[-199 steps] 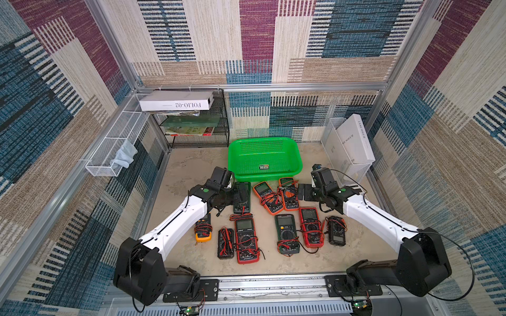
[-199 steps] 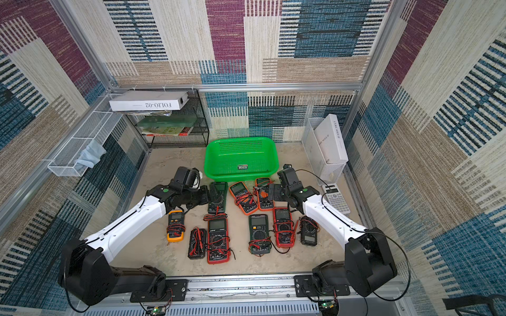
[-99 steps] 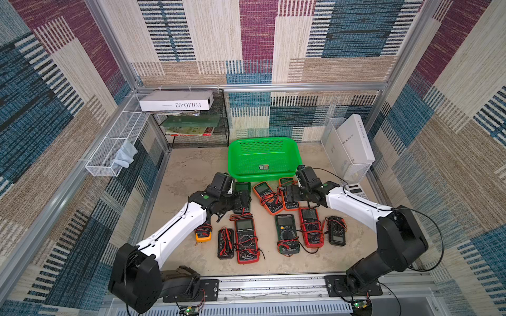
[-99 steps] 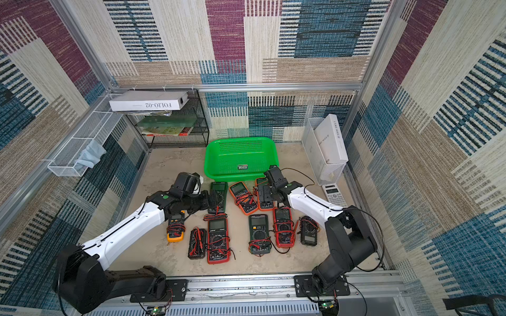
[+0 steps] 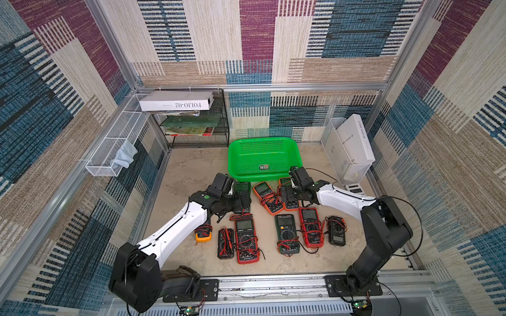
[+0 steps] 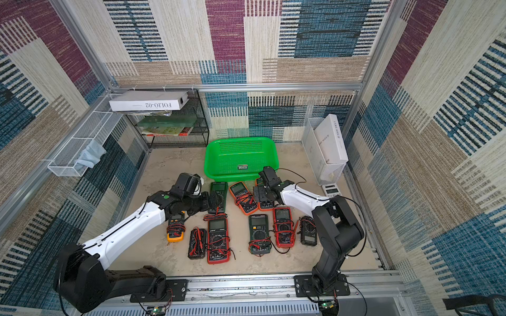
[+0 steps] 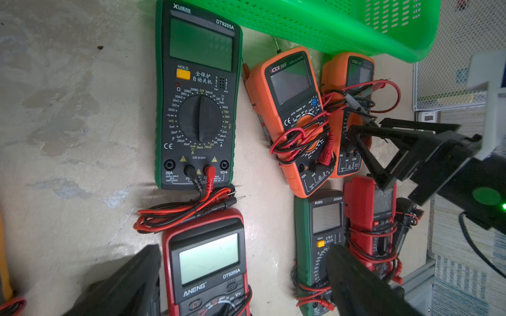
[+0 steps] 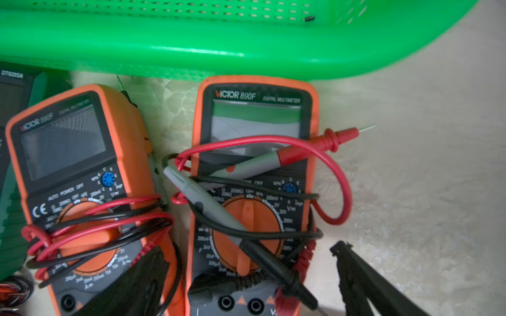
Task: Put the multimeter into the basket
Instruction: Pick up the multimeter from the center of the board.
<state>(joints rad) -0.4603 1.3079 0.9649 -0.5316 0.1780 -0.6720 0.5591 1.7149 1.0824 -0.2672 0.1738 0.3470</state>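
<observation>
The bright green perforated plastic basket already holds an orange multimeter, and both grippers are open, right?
No. Both top views show the bright green plastic basket holding no multimeter; the orange multimeters lie on the table. Left gripper and right gripper are open.

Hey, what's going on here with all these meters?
The green basket holds no multimeter yet. The left claw hovers open by the dark green multimeter. The right claw is open astride an orange multimeter next to the basket. Nothing is gripped.
</observation>
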